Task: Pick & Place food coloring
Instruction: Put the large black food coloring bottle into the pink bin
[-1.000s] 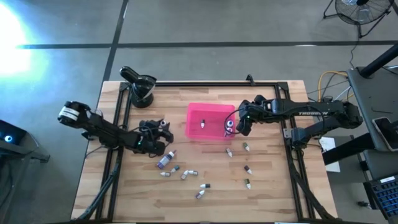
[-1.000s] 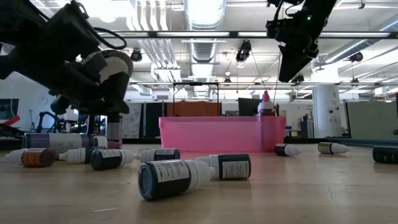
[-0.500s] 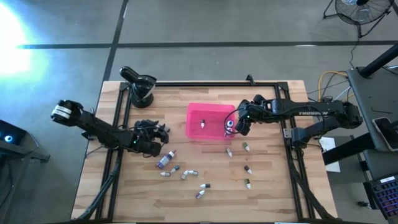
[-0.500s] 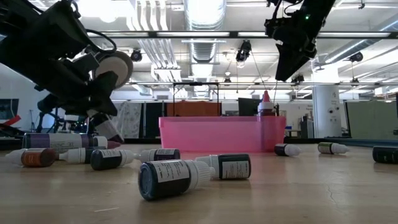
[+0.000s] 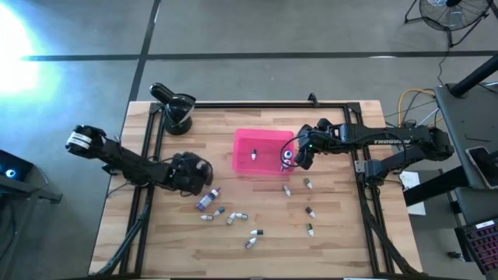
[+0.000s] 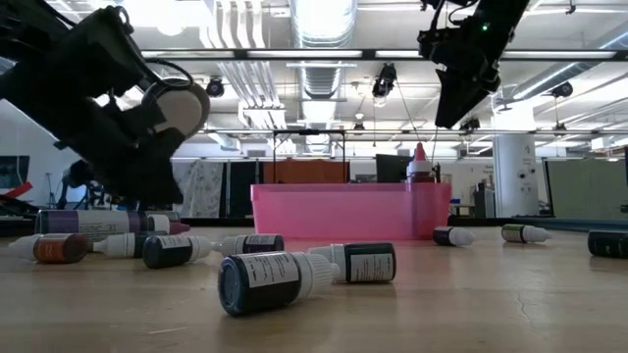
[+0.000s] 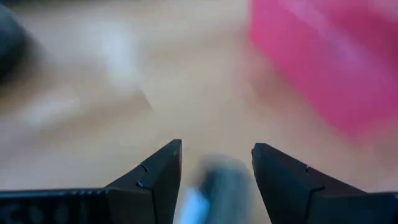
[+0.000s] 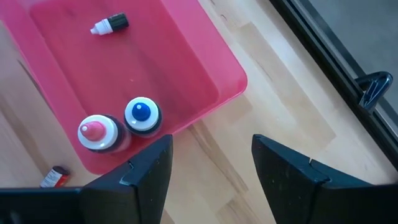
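Several tiny food coloring bottles lie scattered on the wooden table, near the pink tray. Inside the tray one bottle lies flat, and a red-capped bottle and a blue-capped bottle stand upright at its right end. My left gripper is left of the tray, tipped down at the table and open, with a blurred grey bottle between its fingers. My right gripper hangs open just right of the tray, beside the two upright bottles. My left gripper comes down from above with one finger on either side of the grey bottle. The picture is too blurred to tell whether the fingers touch it.
A black post stands at the table's far left corner. Dark metal rails run along the left, right and far edges. Loose bottles lie near the front middle, and others lie right of centre.
My left gripper has turned a little and has sunk toward the bottles left of the tray. The right arm has kept still.
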